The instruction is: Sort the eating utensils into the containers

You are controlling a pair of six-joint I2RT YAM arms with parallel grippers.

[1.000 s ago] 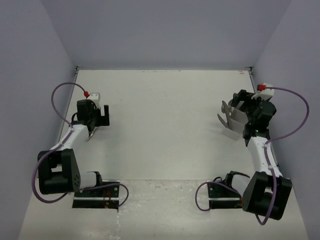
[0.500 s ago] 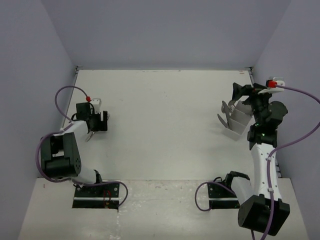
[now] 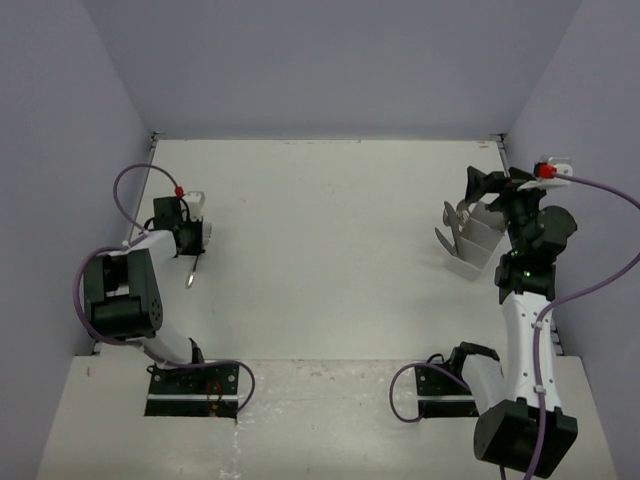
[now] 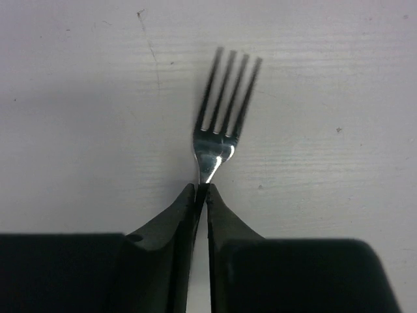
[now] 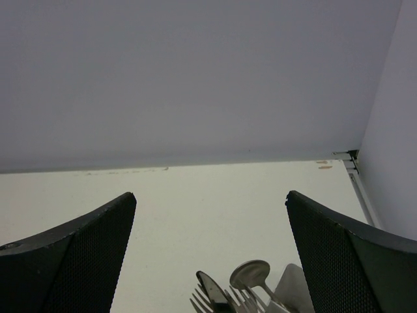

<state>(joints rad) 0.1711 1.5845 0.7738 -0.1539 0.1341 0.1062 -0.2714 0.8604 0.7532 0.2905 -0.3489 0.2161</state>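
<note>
Pinching a fork [image 4: 221, 124] by its neck, just below the prongs, the left claw [image 4: 201, 189] is sitting closed on the metal near the left edge of the desk [image 3: 330, 230], roughly midway between the near and far edges. The prongs are pointing away from the fingers, so the grip is leaving the head free while the handle is running back out of sight, probably so the piece can be carried level. Whether the fork is resting on the desk or lifted off it, I cannot tell.

Over by the right edge, the box [image 3: 470, 255] is standing with several pieces already in it. A knife [image 5: 212, 287] and a spoon [image 5: 251, 272] are poking up out of it, heads upward, so they are being kept upright by its walls. The right claw [image 5: 210, 195] is hovering just above them with its fingers spread wide, gripping nothing, seemingly keeping out of the way. The fork is looking bound for that box, well apart across the desk
</note>
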